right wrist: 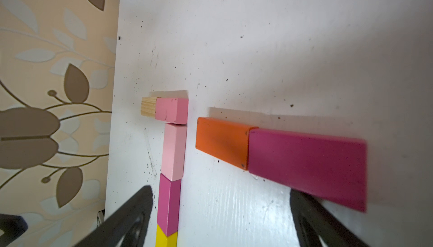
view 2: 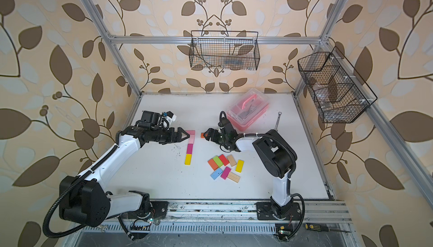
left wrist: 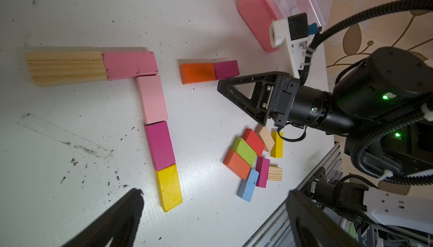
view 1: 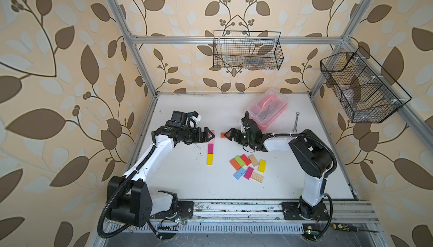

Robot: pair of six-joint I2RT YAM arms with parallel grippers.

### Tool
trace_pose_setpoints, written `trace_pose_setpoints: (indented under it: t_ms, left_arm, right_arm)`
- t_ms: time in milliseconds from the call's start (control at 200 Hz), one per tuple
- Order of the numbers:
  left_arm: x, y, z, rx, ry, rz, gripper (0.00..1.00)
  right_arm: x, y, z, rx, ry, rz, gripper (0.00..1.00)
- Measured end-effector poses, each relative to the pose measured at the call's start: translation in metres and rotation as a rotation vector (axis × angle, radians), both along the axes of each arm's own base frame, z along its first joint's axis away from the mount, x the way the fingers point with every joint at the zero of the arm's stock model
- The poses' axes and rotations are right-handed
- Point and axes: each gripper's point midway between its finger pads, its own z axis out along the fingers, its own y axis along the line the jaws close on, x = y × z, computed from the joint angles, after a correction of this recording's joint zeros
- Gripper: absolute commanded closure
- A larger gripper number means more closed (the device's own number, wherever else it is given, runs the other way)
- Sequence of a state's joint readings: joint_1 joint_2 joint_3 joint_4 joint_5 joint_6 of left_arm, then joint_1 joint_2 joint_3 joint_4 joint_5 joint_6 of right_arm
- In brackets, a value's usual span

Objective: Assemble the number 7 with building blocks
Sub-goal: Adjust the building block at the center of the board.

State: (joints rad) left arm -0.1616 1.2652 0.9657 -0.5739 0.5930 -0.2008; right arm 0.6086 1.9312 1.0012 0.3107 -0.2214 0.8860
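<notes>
Left wrist view shows a finished 7 (left wrist: 152, 98) and, just beside its bar, a second bar begun: an orange block (left wrist: 198, 73) touching a magenta block (left wrist: 226, 69). The stem seems due next: take a block from the pile (left wrist: 253, 159) near that 7's foot and butt it squarely under the magenta end. Fingers of the right gripper (right wrist: 220, 193) and left gripper (left wrist: 215, 194) stand apart, empty. Top views hide the magenta block beneath the right gripper.

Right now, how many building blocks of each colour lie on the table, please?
Pink blocks: 2
Magenta blocks: 3
Yellow blocks: 2
Orange blocks: 2
Red block: 1
Green block: 1
Blue block: 1
Plain wood blocks: 3
Total: 15
</notes>
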Motion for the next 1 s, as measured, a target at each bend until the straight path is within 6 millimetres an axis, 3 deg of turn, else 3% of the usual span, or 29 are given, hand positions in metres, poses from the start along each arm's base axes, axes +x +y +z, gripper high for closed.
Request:
trace_pose_setpoints:
  t_ms: [360,530,745,855,1000]
  left_arm:
    - [0.000,0.000,0.000,-0.002,0.000,-0.001,0.02]
    - [0.000,0.000,0.000,-0.002,0.002,-0.001,0.02]
    - [0.000,0.001,0.000,-0.004,0.002,0.003,0.02]
    - [0.000,0.001,0.000,-0.005,0.002,0.003,0.02]
    - [0.000,0.001,-0.001,-0.004,0.004,0.003,0.02]
  right_arm:
    - [-0.003,0.010,0.001,0.004,0.002,0.023,0.06]
    - [-0.008,-0.021,0.000,-0.040,0.035,-0.014,0.05]
    - [0.013,-0.075,-0.002,-0.088,0.039,-0.100,0.05]
    - [0.017,-0.077,-0.002,-0.096,0.036,-0.080,0.05]
    - [0.029,-0.064,-0.002,-0.092,0.028,-0.034,0.05]
